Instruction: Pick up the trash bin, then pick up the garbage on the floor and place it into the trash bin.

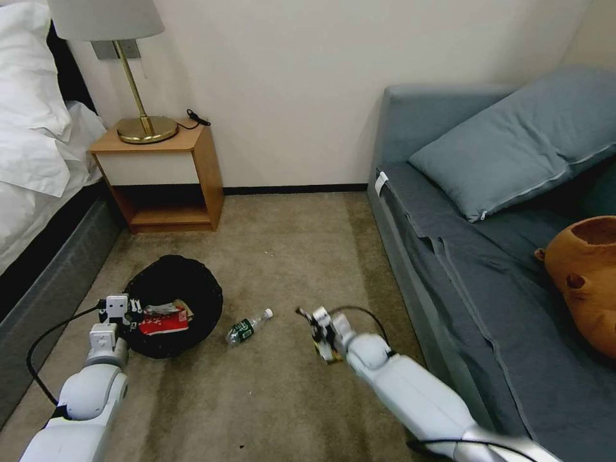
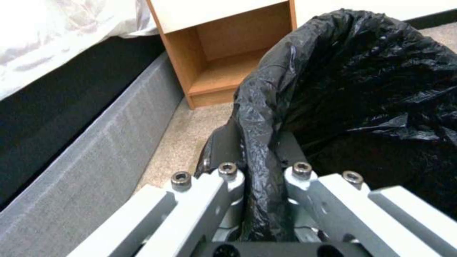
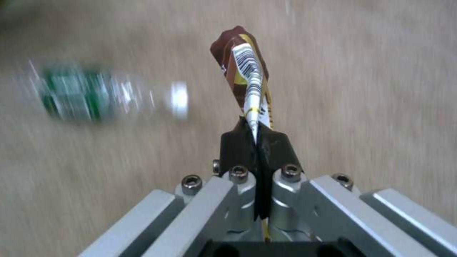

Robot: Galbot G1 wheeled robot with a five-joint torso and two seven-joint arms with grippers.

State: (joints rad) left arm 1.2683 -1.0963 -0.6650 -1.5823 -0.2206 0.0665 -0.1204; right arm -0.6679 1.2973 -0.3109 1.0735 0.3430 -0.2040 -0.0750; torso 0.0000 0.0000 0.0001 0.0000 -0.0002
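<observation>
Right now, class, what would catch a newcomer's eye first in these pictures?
The right gripper is shut on a gold-brown bar wrapper above the carpet. The left gripper clamps the bagged rim of the black trash bin, which already holds a red-and-white packet. A clear bottle lies between them.

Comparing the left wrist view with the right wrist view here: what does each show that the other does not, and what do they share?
Left wrist alone: the left gripper shut on the bag-lined rim of the trash bin, with the nightstand and bed base behind. Right wrist alone: the right gripper shut on the bar wrapper, and the plastic bottle lying on the floor. Shared: the tan carpet.
</observation>
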